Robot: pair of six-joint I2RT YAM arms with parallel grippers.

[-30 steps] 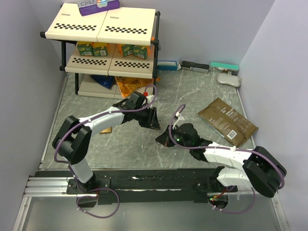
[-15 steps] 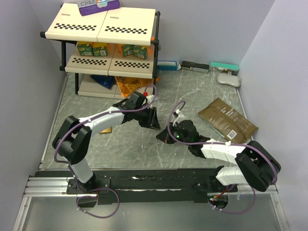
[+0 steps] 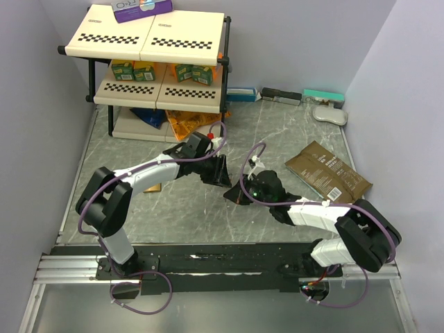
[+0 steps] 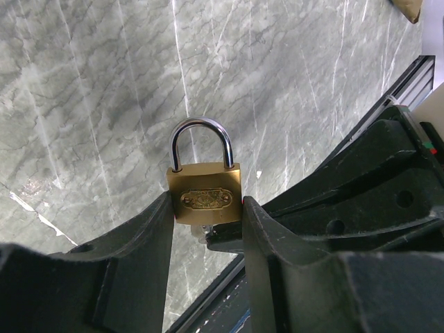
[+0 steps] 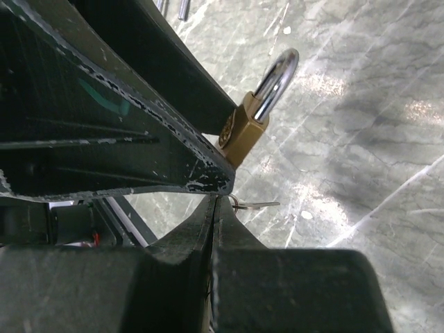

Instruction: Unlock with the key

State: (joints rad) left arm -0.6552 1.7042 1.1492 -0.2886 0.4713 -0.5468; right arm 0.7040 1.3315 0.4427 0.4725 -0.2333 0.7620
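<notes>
A brass padlock point(image 4: 204, 191) with a steel shackle is pinched between my left gripper's point(image 4: 207, 202) two fingers, shackle pointing away from the camera, above the marble table. It also shows in the right wrist view point(image 5: 241, 130). My right gripper point(image 5: 215, 201) is shut just under the padlock's base, its tips touching the left finger. A small ring and a slim metal key point(image 5: 262, 204) stick out of its shut tips. A silver bit of key point(image 4: 197, 233) shows under the padlock's base. In the top view both grippers, left point(image 3: 222, 173) and right point(image 3: 234, 196), meet mid-table, hiding the lock.
A shelf rack point(image 3: 152, 41) with boxes stands at the back left, with orange bags point(image 3: 186, 123) under it. A brown pouch point(image 3: 327, 175) lies at the right. Flat boxes point(image 3: 302, 96) and a white item point(image 3: 329, 114) line the back wall.
My right gripper has moved a little toward the left gripper, with its arm swinging in behind it. The left arm and padlock have not moved.
</notes>
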